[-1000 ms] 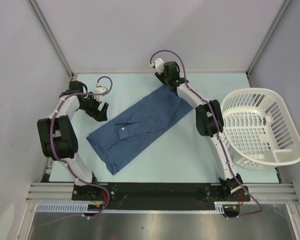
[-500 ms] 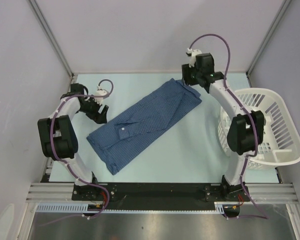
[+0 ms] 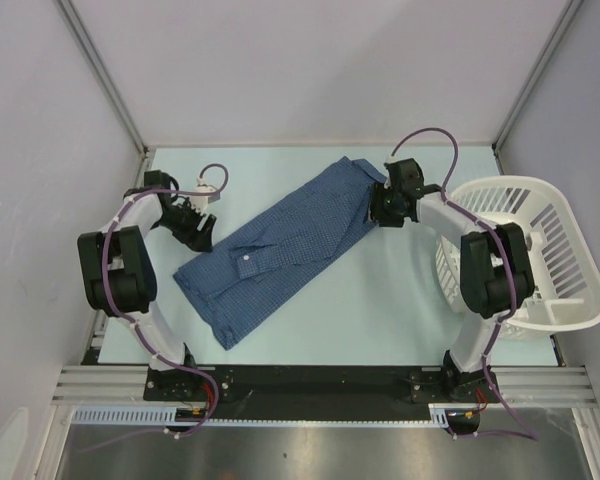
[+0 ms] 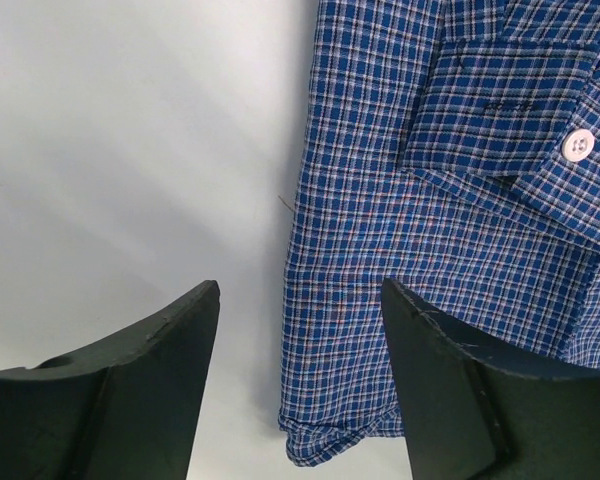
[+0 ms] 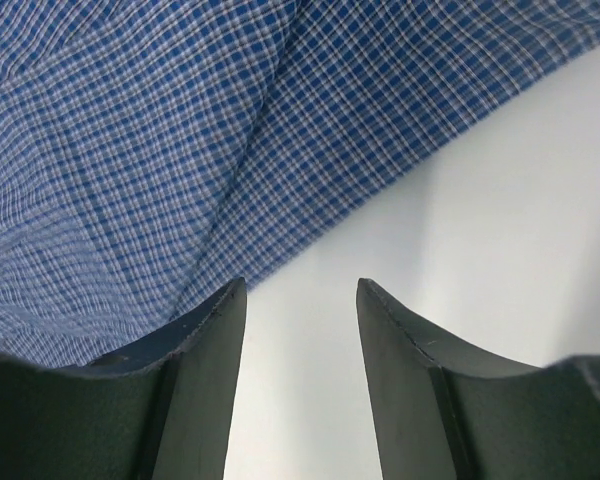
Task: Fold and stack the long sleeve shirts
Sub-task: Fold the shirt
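One blue checked long sleeve shirt lies partly folded, slanting across the pale table from near left to far right, with a white button showing. My left gripper is open and empty at the shirt's left corner; the left wrist view shows the shirt's edge and corner between its fingers. My right gripper is open and empty at the shirt's far right edge; in the right wrist view the cloth lies just beyond the left finger, with bare table between the tips.
A white slatted laundry basket stands at the right edge of the table, next to my right arm. Grey walls close in the table at the back and on both sides.
My right arm swung from the shirt's far end toward the near side and slightly right, to the shirt's right edge. The left gripper edged slightly closer to the shirt. The shirt's far end has shifted farther back and right; its near end has not moved.
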